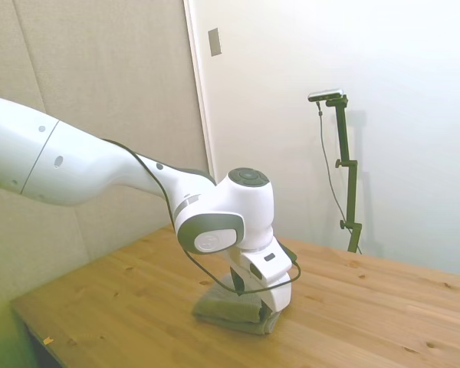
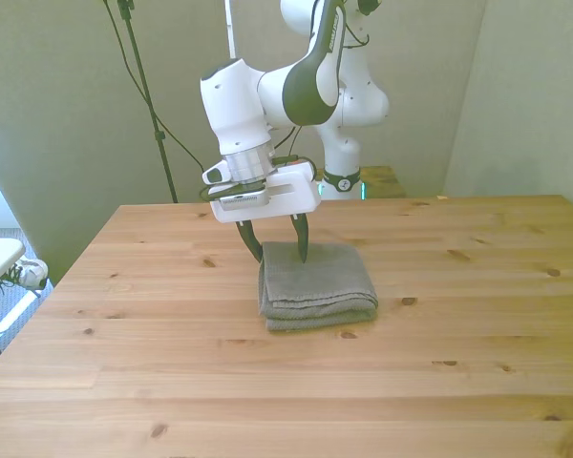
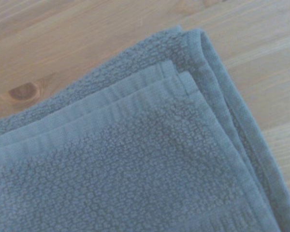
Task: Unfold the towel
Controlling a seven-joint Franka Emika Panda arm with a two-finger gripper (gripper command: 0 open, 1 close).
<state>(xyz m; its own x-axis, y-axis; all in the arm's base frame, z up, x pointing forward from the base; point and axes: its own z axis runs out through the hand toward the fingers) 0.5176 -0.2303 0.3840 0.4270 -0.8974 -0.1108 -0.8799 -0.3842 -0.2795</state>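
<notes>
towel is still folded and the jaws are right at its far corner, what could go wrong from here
The towel lies in several stacked layers; the wrist view shows their hems bunched at one corner. The gripper is open, one jaw off the towel's edge over the table, the other over the cloth.

1. Closing here may pinch all layers, lifting the bundle without unfolding it.
2. It may catch only a thin hem that slips out.
3. Descending further could press the outer jaw into the wood.

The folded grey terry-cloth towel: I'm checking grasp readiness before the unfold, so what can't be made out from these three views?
- Side view: the white arm's wrist hides much of the folded grey terry-cloth towel.
- Front view: the gripper is open over the towel's far edge, but whether a fingertip touches the cloth cannot be told.
- Wrist view: the frame edges cut off most of the towel, so only one corner shows.
</notes>
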